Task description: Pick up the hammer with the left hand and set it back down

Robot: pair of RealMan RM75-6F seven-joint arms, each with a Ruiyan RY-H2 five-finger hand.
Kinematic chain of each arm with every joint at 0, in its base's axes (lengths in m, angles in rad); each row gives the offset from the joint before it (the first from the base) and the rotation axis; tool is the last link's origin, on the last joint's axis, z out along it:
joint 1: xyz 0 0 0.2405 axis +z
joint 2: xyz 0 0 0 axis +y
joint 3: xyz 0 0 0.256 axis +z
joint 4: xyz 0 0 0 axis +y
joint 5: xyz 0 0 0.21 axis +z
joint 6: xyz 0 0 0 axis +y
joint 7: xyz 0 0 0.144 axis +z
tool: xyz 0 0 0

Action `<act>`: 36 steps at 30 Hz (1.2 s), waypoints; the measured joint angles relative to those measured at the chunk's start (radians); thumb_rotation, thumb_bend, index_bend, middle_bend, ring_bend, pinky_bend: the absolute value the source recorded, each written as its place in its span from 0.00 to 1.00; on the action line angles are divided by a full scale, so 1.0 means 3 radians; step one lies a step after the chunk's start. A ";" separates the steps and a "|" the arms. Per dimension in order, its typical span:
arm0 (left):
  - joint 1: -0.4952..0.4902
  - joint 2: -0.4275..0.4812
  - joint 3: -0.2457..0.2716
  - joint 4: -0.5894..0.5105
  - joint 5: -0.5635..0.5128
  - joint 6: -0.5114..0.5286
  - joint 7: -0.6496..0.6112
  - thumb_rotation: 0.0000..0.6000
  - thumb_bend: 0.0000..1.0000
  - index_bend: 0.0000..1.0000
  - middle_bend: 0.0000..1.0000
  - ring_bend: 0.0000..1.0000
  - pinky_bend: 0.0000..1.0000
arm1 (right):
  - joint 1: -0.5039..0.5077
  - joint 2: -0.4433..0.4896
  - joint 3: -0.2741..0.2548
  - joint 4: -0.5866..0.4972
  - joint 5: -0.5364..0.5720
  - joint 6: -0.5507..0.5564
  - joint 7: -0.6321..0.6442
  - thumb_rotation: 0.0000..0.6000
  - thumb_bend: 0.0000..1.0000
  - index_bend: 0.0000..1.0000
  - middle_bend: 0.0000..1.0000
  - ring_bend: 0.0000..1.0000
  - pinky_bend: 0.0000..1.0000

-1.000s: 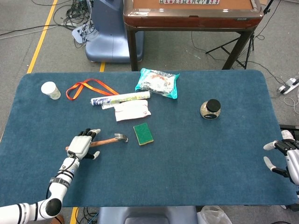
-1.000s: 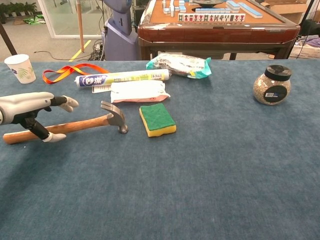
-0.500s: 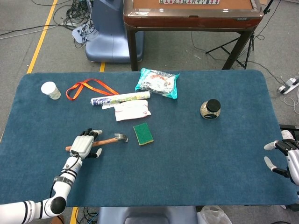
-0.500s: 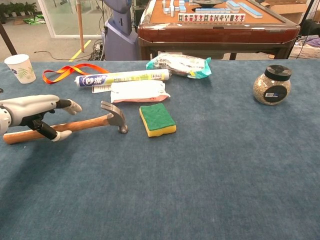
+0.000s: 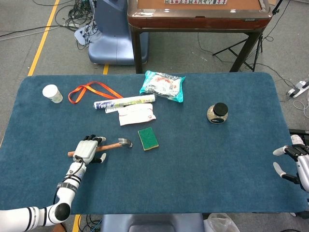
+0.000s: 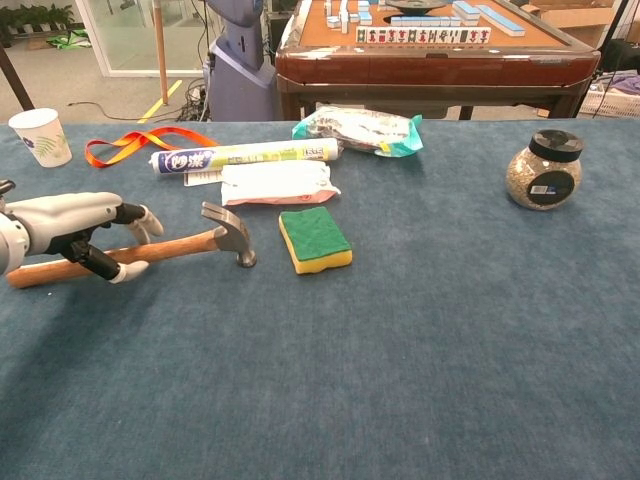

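Observation:
The hammer (image 5: pixel 124 143) lies flat on the blue table (image 5: pixel 203 164), its wooden handle (image 6: pixel 170 247) pointing left and its metal head (image 6: pixel 232 232) to the right. My left hand (image 5: pixel 87 149) rests low over the middle of the handle. In the chest view the left hand (image 6: pixel 70 220) has its fingers stretched across the top of the handle and its thumb at the near side, not closed round it. My right hand (image 5: pixel 295 162) hangs at the table's right edge with fingers apart, holding nothing.
A green-and-yellow sponge (image 5: pixel 147 138) lies just right of the hammer head. Behind it are a white packet (image 5: pixel 136 115), a tube (image 5: pixel 124 101), an orange lanyard (image 5: pixel 89 90), a snack bag (image 5: pixel 163 85) and a paper cup (image 5: pixel 52 93). A jar (image 5: pixel 217 113) stands right of centre.
My left hand has moved slightly to the right and sunk lower onto the hammer handle. The hammer has not moved. The right hand is still.

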 measured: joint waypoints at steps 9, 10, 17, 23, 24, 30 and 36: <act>-0.0051 -0.0053 -0.0010 0.0033 -0.0124 0.0027 0.0071 0.81 0.36 0.23 0.28 0.12 0.09 | -0.0001 0.0005 -0.0002 -0.0001 0.0001 -0.0004 0.0009 1.00 0.32 0.46 0.45 0.39 0.26; -0.0060 -0.0058 -0.0012 0.0031 -0.0161 0.0035 0.0093 0.81 0.36 0.23 0.28 0.12 0.09 | 0.0000 0.0005 -0.0002 0.0000 0.0002 -0.0006 0.0010 1.00 0.32 0.46 0.45 0.39 0.26; -0.0087 -0.0083 -0.0037 -0.0013 -0.0272 0.0147 0.0162 0.81 0.36 0.24 0.29 0.14 0.09 | 0.0000 0.0003 -0.0001 0.0003 -0.0001 -0.0003 0.0013 1.00 0.32 0.46 0.45 0.39 0.26; -0.0103 -0.0102 -0.0051 -0.0042 -0.0332 0.0202 0.0205 0.81 0.36 0.26 0.31 0.16 0.09 | -0.0001 0.0004 -0.0002 0.0003 -0.0005 -0.0001 0.0012 1.00 0.32 0.46 0.45 0.39 0.26; -0.0107 -0.0108 -0.0048 -0.0039 -0.0341 0.0206 0.0217 0.82 0.36 0.26 0.31 0.16 0.09 | -0.0001 0.0004 -0.0003 0.0004 -0.0006 0.0000 0.0012 1.00 0.32 0.46 0.45 0.39 0.26; -0.0139 -0.0170 -0.0058 0.0012 -0.0402 0.0242 0.0267 0.82 0.36 0.28 0.32 0.19 0.09 | -0.0002 0.0004 0.0000 0.0006 0.0000 0.0000 0.0018 1.00 0.32 0.46 0.45 0.39 0.26; -0.0161 -0.0209 -0.0071 0.0043 -0.0444 0.0253 0.0295 0.86 0.36 0.31 0.33 0.21 0.09 | -0.0001 0.0004 0.0000 0.0008 0.0000 -0.0002 0.0021 1.00 0.32 0.46 0.45 0.39 0.26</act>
